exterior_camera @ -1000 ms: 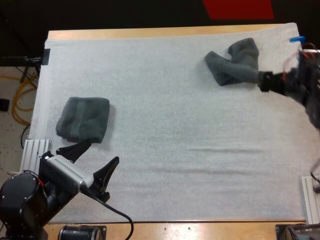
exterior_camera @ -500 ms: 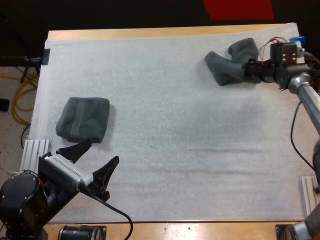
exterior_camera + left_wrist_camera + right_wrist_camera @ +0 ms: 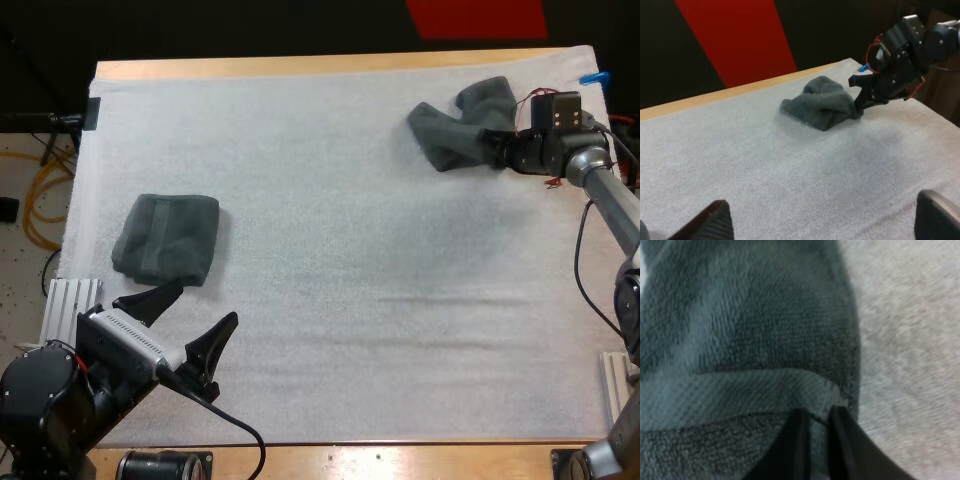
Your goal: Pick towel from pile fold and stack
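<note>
A crumpled dark grey-green towel (image 3: 465,125) lies at the far right of the white mat (image 3: 350,260). My right gripper (image 3: 497,148) sits at its right edge. Close up, its two black fingers (image 3: 799,440) pinch the towel's hemmed edge (image 3: 750,330), with my right gripper (image 3: 816,435) shut on that fold. A folded towel (image 3: 168,238) rests at the left of the mat. My left gripper (image 3: 195,312) hovers open just in front of it, holding nothing. From my left gripper (image 3: 825,225) I look across at the crumpled towel (image 3: 822,102) and the right gripper (image 3: 860,95) touching it.
Bare mat stretches between the two towels. The wooden table edge (image 3: 330,65) runs along the far side, and a metal rail (image 3: 72,305) lies at the mat's left edge beside my left arm.
My right arm has settled at the crumpled towel's right edge and its fingers have closed on the hem. The left arm and the folded towel have not moved.
</note>
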